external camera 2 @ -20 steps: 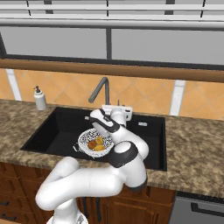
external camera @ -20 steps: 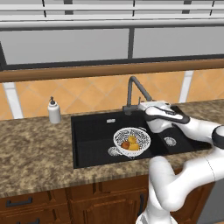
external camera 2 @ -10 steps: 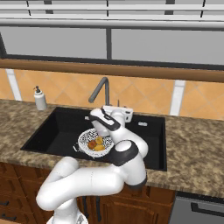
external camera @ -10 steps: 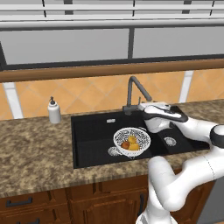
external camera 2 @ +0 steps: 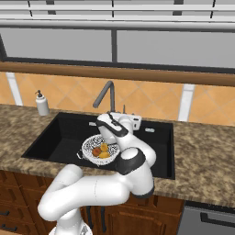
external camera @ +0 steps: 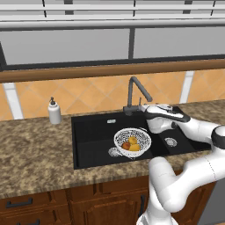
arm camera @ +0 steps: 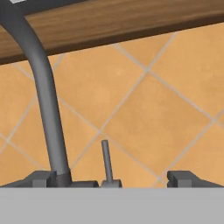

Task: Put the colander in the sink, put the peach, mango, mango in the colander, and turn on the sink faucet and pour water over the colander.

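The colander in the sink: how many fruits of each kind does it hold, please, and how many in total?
In the colander, in the sink:
Peach: 1
Mango: 2
Total: 3 fruits

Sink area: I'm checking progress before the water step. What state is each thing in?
Colander: upright in the sink, holding fruit.
Peach: in the colander.
Mangoes: in the colander.
Faucet: off, no water running.
Lever: upright, untouched.
Gripper: open, empty, at the lever.
Soap bottle: upright on the counter.
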Tool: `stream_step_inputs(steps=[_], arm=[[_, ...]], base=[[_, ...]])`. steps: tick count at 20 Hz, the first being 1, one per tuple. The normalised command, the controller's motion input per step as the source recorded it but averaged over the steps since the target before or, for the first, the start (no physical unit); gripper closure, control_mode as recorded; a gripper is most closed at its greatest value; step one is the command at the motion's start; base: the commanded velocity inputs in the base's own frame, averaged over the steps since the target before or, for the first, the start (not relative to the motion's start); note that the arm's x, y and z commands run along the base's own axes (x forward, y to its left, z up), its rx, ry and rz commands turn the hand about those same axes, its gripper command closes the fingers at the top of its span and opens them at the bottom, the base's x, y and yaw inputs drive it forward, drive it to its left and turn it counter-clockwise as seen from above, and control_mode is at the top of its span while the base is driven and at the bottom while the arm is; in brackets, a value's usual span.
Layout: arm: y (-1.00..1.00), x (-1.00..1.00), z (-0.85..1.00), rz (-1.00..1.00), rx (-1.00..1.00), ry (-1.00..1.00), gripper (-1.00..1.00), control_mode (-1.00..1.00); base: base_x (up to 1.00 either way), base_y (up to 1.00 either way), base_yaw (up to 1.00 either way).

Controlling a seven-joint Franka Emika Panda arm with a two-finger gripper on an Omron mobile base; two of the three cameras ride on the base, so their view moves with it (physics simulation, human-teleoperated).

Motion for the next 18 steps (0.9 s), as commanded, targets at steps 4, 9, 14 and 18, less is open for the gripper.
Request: stream_step_inputs(steps=[4, 9, 14, 18], arm=[[0.00, 0.00, -0.18, 0.00, 0.00, 0.00, -1.00, -1.00], [0.00, 0.05, -0.19, 0.00, 0.00, 0.00, -1.00, -1.00], [0.00, 0.28, -0.12, 0.00, 0.00, 0.00, -1.00, -1.00], [0.00, 0.35, -0.04, 0.00, 0.00, 0.00, -1.00, -1.00]], base=[[0.00, 0.00, 0.00], [0.00, 0.00, 0.00], [0.00, 0.00, 0.00], [0.00, 0.00, 0.00]])
